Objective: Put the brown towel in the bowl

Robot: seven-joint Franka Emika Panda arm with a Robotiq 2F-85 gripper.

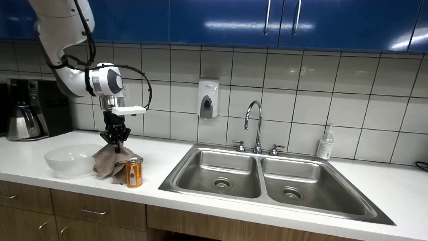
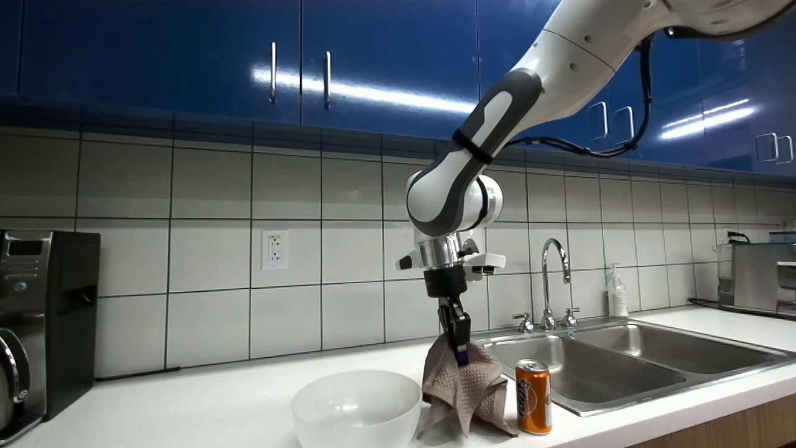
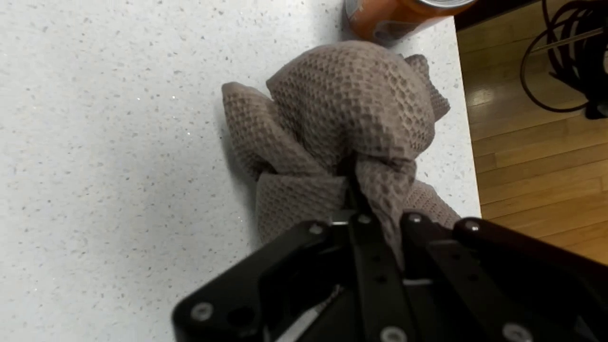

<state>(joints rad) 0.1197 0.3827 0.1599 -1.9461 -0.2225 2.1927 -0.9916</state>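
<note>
The brown towel (image 1: 110, 164) is a crumpled waffle cloth, which also shows in an exterior view (image 2: 457, 389) and in the wrist view (image 3: 351, 99). My gripper (image 1: 117, 147) is shut on its upper part; a fold is pinched between the fingers in the wrist view (image 3: 382, 213). The fingertips are partly hidden in the cloth. The towel hangs down with its lower corners at or just above the counter; I cannot tell which. The translucent white bowl (image 1: 68, 164) stands beside the towel and shows in an exterior view (image 2: 339, 423). It looks empty and is outside the wrist view.
An orange can (image 1: 134, 175) stands upright close beside the towel, opposite the bowl, near the counter's front edge. A double sink (image 1: 187, 187) lies beyond the can. A coffee maker (image 1: 50, 107) stands on the bowl's side. The tiled wall (image 1: 184, 97) is behind.
</note>
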